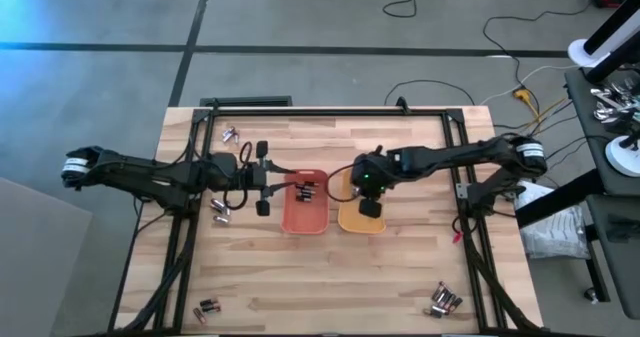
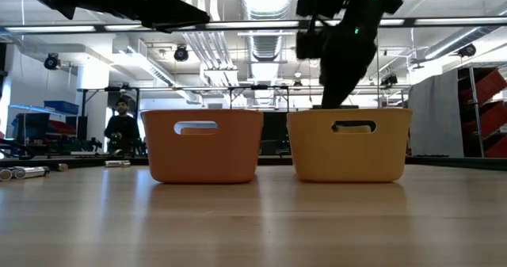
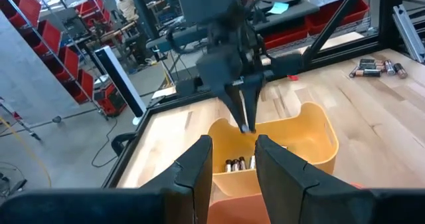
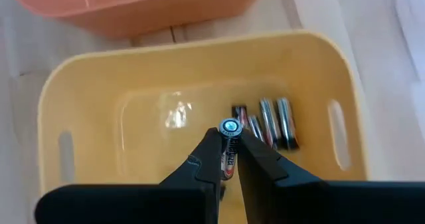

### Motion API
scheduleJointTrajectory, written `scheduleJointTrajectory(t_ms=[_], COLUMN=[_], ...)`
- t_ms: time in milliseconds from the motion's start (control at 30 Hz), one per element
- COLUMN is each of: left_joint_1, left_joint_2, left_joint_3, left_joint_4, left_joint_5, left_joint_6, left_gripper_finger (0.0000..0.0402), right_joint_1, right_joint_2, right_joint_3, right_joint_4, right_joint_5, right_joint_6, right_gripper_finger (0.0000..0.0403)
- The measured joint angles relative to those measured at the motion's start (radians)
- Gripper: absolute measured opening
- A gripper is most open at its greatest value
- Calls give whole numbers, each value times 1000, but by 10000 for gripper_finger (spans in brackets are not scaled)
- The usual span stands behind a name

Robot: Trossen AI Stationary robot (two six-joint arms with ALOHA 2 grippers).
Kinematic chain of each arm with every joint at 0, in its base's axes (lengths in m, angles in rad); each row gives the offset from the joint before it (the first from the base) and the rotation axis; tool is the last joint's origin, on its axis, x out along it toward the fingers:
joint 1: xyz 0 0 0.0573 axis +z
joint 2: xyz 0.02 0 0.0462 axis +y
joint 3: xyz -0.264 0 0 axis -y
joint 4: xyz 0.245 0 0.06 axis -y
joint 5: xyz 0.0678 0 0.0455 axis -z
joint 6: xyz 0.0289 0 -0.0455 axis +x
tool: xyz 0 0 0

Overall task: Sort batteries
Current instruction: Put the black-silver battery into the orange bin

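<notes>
An orange tray [image 1: 305, 215] and a yellow tray [image 1: 352, 220] stand side by side at mid-table. Some batteries [image 4: 273, 123] lie on the yellow tray's floor, and others [image 1: 305, 188] lie in the orange tray. My right gripper [image 4: 229, 139] hangs over the yellow tray, shut on one battery [image 4: 228, 151]. It also shows in the left wrist view [image 3: 245, 121]. My left gripper [image 1: 263, 178] stands open just left of the orange tray, nothing between its fingers [image 3: 199, 167]. My right gripper pinches one battery between its two fingertips [image 4: 211, 144]. The fingers point down from above, and the battery lies across them. Its silvery end [image 4: 229, 125] shows at the tips. The battery hangs clear above the yellow tray's floor.
Loose batteries lie in small groups on the table: far left [image 1: 231, 134], left of the orange tray [image 1: 220, 210], near left [image 1: 207, 308] and near right [image 1: 446, 299]. A black frame [image 1: 330, 114] borders the table. A person [image 2: 121, 128] stands in the room behind.
</notes>
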Motion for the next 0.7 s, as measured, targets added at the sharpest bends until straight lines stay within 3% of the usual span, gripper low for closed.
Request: scheduleJointTrajectory(t_ms=[400, 700], left_joint_1=[0, 0], left_joint_2=[0, 1], left_joint_3=[0, 0], left_joint_4=[-30, -46], left_joint_5=[-51, -77], left_joint_6=[14, 15], left_gripper_finger=[95, 95], right_joint_1=[5, 7], right_joint_2=[240, 284], right_joint_3=[46, 50], right_joint_4=[16, 13], right_joint_5=[-4, -21], right_joint_6=[-10, -6], right_gripper_finger=[28, 29])
